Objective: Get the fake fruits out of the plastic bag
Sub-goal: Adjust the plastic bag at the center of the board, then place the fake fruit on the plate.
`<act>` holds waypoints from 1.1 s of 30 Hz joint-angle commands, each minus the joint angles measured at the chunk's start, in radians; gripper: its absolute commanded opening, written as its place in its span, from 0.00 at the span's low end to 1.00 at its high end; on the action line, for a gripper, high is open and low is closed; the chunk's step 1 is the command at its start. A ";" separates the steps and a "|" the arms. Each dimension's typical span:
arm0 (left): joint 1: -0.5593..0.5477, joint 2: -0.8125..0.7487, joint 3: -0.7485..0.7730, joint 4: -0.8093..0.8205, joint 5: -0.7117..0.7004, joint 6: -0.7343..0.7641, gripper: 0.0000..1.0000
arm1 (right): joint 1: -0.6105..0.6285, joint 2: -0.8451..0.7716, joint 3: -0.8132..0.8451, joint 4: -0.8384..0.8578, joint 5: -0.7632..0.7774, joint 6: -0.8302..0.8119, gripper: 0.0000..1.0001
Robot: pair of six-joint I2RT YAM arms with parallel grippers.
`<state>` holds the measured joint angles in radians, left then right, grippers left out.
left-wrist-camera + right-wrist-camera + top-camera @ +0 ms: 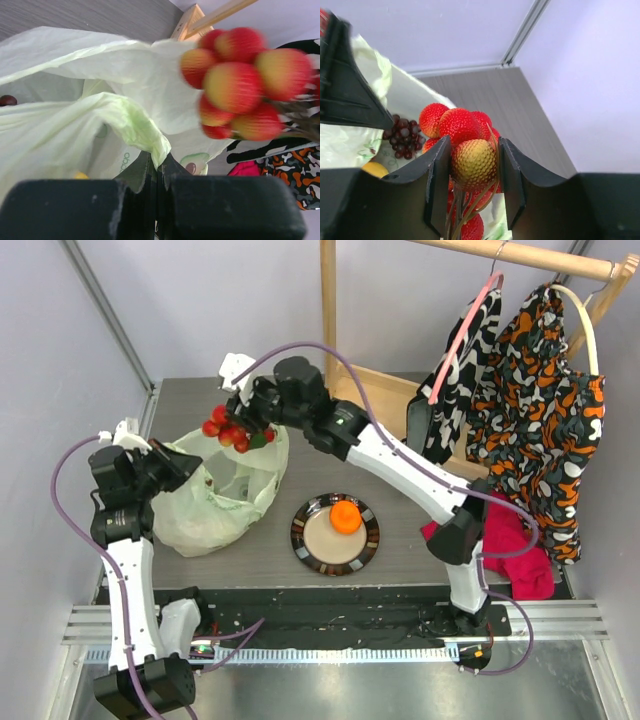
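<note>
Your right gripper [474,165] is gripping the bumpy red plastic berry cluster [456,122]; your left gripper [159,172], closed tight, is pinching the pale-green plastic bag [75,125].

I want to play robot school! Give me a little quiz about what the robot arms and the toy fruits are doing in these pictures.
1. True or false: the orange lies on the plate.
2. Pick one: what does the right gripper hold above the bag's mouth? A) the orange B) the red berries C) the plate
3. Fill the gap: the left gripper is shut on the edge of the ______.

Key
1. True.
2. B. Its fingers are closed on the bunch.
3. plastic bag.
</note>
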<state>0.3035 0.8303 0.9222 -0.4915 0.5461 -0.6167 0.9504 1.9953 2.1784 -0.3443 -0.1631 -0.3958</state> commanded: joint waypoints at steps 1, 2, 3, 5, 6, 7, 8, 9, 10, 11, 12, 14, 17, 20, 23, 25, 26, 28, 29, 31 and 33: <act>0.005 -0.005 -0.017 0.016 0.018 0.002 0.00 | -0.001 -0.220 -0.017 0.044 -0.048 0.038 0.01; 0.006 0.006 -0.016 0.030 0.014 -0.006 0.00 | 0.001 -0.246 -0.034 0.030 -0.062 0.044 0.01; 0.005 0.009 -0.014 0.034 0.015 -0.008 0.00 | -0.001 -0.294 -0.049 0.010 -0.072 0.055 0.01; 0.005 0.027 0.000 0.050 0.014 -0.006 0.00 | -0.001 -0.332 -0.083 -0.082 -0.108 0.087 0.01; 0.006 0.033 0.006 0.051 0.011 0.000 0.00 | -0.001 -0.375 -0.098 -0.117 -0.125 0.087 0.01; 0.005 0.041 0.009 0.056 0.008 0.003 0.00 | -0.001 -0.397 -0.150 -0.177 -0.144 0.086 0.01; 0.005 0.046 0.013 0.062 0.005 0.005 0.00 | -0.001 -0.427 -0.187 -0.200 -0.159 0.092 0.01; 0.005 0.055 0.015 0.065 0.002 0.005 0.00 | -0.001 -0.456 -0.231 -0.219 -0.164 0.091 0.01; 0.005 0.055 0.017 0.070 0.000 0.005 0.00 | -0.002 -0.521 -0.334 -0.258 -0.173 0.075 0.01; 0.006 0.059 0.017 0.079 -0.002 0.002 0.00 | -0.001 -0.550 -0.389 -0.269 -0.176 0.046 0.01; 0.006 0.064 0.017 0.080 -0.002 -0.003 0.00 | -0.002 -0.581 -0.444 -0.277 -0.170 0.043 0.01; 0.005 0.069 0.020 0.087 -0.003 -0.005 0.00 | -0.002 -0.650 -0.590 -0.280 -0.159 0.032 0.01; 0.005 0.075 0.021 0.088 -0.008 -0.003 0.00 | -0.004 -0.687 -0.718 -0.282 -0.159 0.038 0.01; 0.005 0.078 0.023 0.087 -0.006 -0.003 0.00 | -0.004 -0.694 -0.808 -0.269 -0.142 0.041 0.01; 0.005 0.081 0.023 0.080 -0.003 -0.002 0.00 | -0.007 -0.716 -0.928 -0.228 -0.138 0.014 0.01; 0.005 0.082 0.021 0.073 -0.003 0.000 0.00 | -0.013 -0.740 -1.014 -0.194 -0.135 -0.008 0.01; 0.005 0.081 0.021 0.071 -0.003 0.005 0.00 | -0.016 -0.747 -1.037 -0.187 -0.141 -0.015 0.01; 0.006 0.084 0.021 0.067 -0.002 0.005 0.00 | -0.027 -0.753 -1.087 -0.177 -0.156 -0.053 0.01; 0.006 0.085 0.021 0.064 -0.002 0.006 0.00 | -0.030 -0.751 -1.101 -0.174 -0.158 -0.070 0.01; 0.005 0.090 0.021 0.064 -0.002 0.008 0.00 | -0.033 -0.744 -1.131 -0.174 -0.174 -0.125 0.01; 0.005 0.098 0.023 0.065 0.000 0.006 0.00 | -0.035 -0.734 -1.157 -0.176 -0.182 -0.175 0.01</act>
<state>0.3035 0.9192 0.9104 -0.4538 0.5423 -0.6205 0.9245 1.2930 1.0470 -0.5968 -0.3111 -0.4519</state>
